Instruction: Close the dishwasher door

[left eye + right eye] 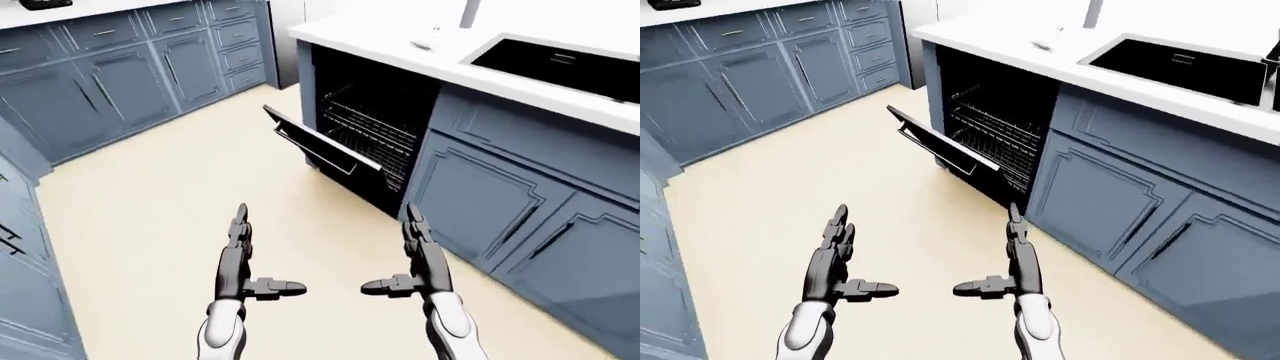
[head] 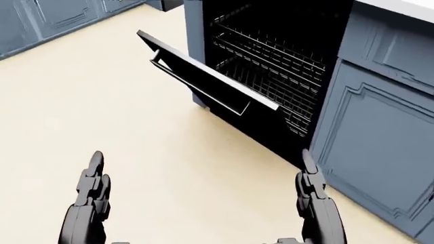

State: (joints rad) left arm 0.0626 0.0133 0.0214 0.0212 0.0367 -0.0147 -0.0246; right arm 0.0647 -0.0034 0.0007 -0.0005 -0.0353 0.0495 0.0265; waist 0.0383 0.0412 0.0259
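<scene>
1. Task not started as far as the pictures show: dishwasher door hangs partly open, tilted down and outward over the floor, with wire racks visible inside the dark cavity. Nothing touches the door.
2. Left hand: fingers straight and spread open, thumb pointing inward, holding nothing, over bare floor, well apart from the door.
3. Door sits top-centre in the left-eye view, under the white countertop; handle bar runs along its outer face, seen best in the head view.
4. Right hand: also flat open, empty, touching nothing; nearer the dishwasher than the left but short of the door edge.
5. Right of the dishwasher: blue cabinet doors, black sink above.
6. Left to do, my judgement: approach, get a hand under or against the door, push it up shut.
</scene>
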